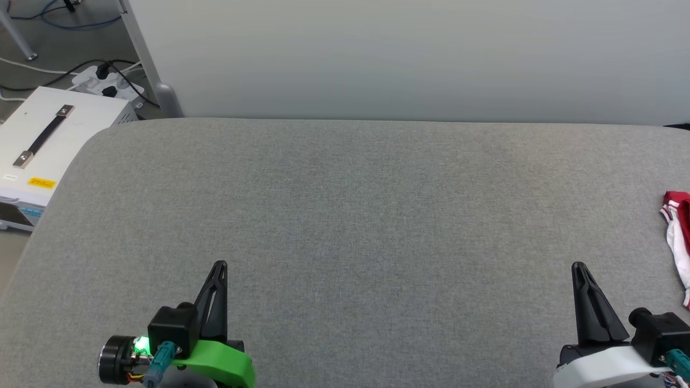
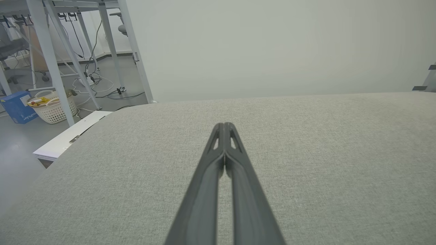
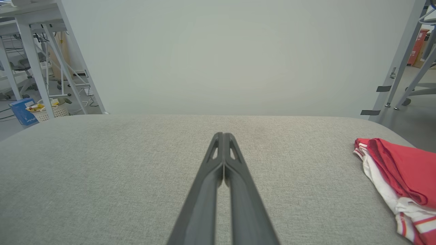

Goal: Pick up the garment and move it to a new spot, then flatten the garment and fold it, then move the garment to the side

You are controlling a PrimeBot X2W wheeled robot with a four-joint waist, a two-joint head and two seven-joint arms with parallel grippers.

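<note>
Left claw [image 1: 220,265]: fingers pressed together with nothing between them, over the grey table [image 1: 345,205].
Right claw [image 1: 578,267]: also closed on nothing, fingers pointing away from me.
Shirt [image 1: 680,237]: red and white, lying at the table's right edge. It is off to the right of the right claw and a little ahead of its tips, not touching it, and well apart from the left claw.
Shirt's shape: in the right wrist view its layers lie over one another [image 3: 395,163]. I can't tell a neat fold from a loose heap, and part of it runs out of frame.
Step in hand: I judge this fits two stages. Either the shirt is waiting to be lifted, or it is folded and set aside.
Next move: I wouldn't commit yet. I'd want a fuller look at the shirt first. The right claw is the nearer one.
</note>
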